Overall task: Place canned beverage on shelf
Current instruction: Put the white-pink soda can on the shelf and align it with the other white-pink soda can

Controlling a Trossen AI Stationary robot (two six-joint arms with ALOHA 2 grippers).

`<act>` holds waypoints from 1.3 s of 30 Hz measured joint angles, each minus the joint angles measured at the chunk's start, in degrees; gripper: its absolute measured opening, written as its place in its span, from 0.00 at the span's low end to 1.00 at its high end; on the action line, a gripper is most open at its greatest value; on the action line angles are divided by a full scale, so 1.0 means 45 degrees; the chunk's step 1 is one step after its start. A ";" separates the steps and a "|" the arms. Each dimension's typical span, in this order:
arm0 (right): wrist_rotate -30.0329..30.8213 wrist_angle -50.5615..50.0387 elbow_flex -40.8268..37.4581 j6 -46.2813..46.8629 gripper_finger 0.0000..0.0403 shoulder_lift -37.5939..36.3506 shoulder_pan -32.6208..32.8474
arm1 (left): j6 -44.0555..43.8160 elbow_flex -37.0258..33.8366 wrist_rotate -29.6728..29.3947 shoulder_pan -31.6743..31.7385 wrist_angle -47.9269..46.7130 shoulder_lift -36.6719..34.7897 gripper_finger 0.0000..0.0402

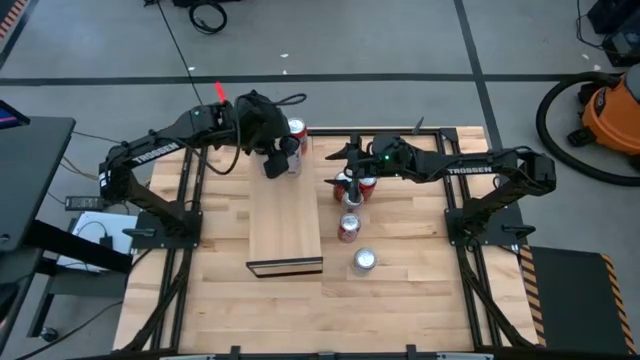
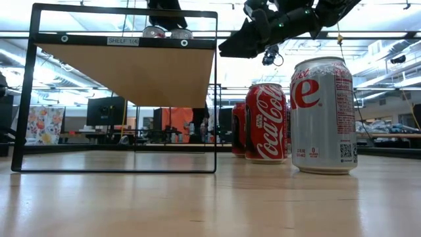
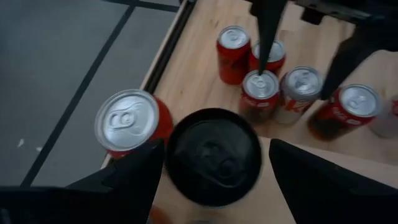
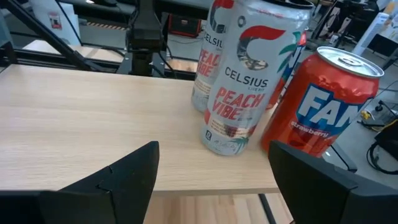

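We see the shelf [image 1: 285, 228] raised lengthwise above the tabletop [image 1: 400, 300], its open-framed end toward the near edge and most of its top bare. At its far end the left gripper [image 3: 211, 163] has its fingers spread around a black-topped can [image 3: 212, 155], beside a red can [image 1: 297, 130]; whether they press it we cannot tell. The right gripper [image 4: 211, 163] hovers over the can cluster [image 1: 355, 188] off the shelf's right edge, jaws apart and empty. Its wrist view shows two Celsius cans [image 4: 245, 74] and a red Fanta can [image 4: 320, 102].
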 joint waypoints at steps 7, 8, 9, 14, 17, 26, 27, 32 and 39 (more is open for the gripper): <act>-0.0005 0.0005 0.0000 0.0000 0.77 0.0000 0.0034 | 0.0424 -0.0001 0.0029 0.0103 -0.0234 0.0000 0.77; -0.0005 0.0005 0.0000 0.0006 0.77 0.0000 0.0034 | 0.0450 0.0000 0.0032 0.0085 -0.0247 0.0000 0.78; -0.0005 0.0005 0.0000 0.0038 0.77 0.0000 0.0034 | 0.0454 0.0000 0.0029 0.0050 -0.0243 0.0000 0.79; -0.0015 -0.0046 0.0000 0.0615 0.77 0.0000 0.0128 | 0.0522 0.0000 0.0036 -0.0033 -0.0243 0.0000 0.83; -0.0015 -0.0121 0.0000 0.0762 0.77 0.0000 0.0316 | 0.0541 0.0000 0.0034 -0.0033 -0.0272 0.0000 0.88; 0.0081 -0.0253 0.0000 0.0766 0.77 0.0000 0.0909 | 0.0905 -0.0015 0.0129 -0.0191 -0.0352 -0.0078 0.90; 0.0095 -0.0294 0.0000 0.0765 0.77 0.0000 0.0925 | 0.1097 -0.0015 0.0150 -0.0212 -0.0345 -0.0116 0.90; 0.0135 -0.0556 0.0000 0.0821 0.77 0.0000 0.0952 | 0.1209 0.0475 0.0177 -0.0295 -0.0460 -0.0107 0.90; 0.0151 -0.0665 -0.0002 0.1346 0.77 0.0000 0.0952 | 0.0883 0.0928 0.0136 -0.0207 -0.0209 -0.0098 0.90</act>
